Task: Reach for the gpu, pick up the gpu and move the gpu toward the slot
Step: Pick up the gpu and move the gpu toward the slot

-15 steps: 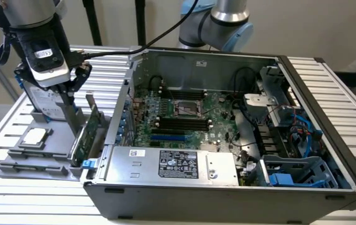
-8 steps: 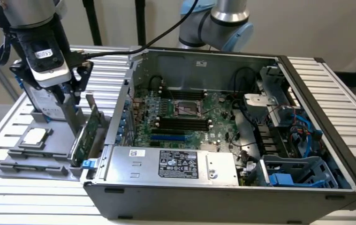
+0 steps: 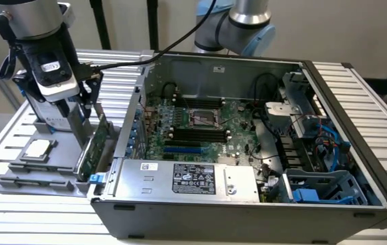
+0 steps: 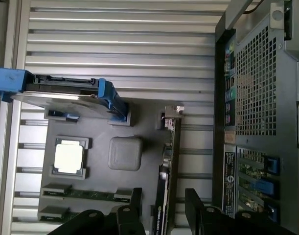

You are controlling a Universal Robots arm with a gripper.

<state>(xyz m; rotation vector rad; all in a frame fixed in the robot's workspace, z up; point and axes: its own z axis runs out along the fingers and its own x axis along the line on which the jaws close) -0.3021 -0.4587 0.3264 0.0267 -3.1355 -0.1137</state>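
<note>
Gripper (image 4: pixel 165 208): released. The two black fingers (image 4: pixel 136 199) stand apart, one on each side of the gpu (image 4: pixel 171 147), with a visible gap between each finger and the card. Nothing is grasped.

Gpu: a thin, flat green circuit board standing on its long edge in a slot of the grey moulded holder (image 4: pixel 142 128). A silver metal bracket (image 4: pixel 173 111) caps the end farthest from the fingers. In the exterior view the gpu (image 3: pixel 95 145) stands at the holder's edge nearest the computer case (image 3: pixel 248 214), just beside the case wall, with the gripper (image 3: pixel 84 122) lowered over it.

Other items on the holder:
- A square, silver processor (image 4: pixel 69 157) lies flat in a recess.
- A hard drive (image 4: pixel 61 95) with blue plastic rails stands on edge.
- A rounded grey square block (image 4: pixel 125 152) sits between the processor and the gpu.

The case is dark metal and open, showing a green motherboard (image 3: pixel 200 122) and a silver power supply (image 3: pixel 179 178). Its rear panel (image 4: pixel 262 73) is perforated. Everything rests on a ribbed aluminium table (image 4: pixel 120 39).
</note>
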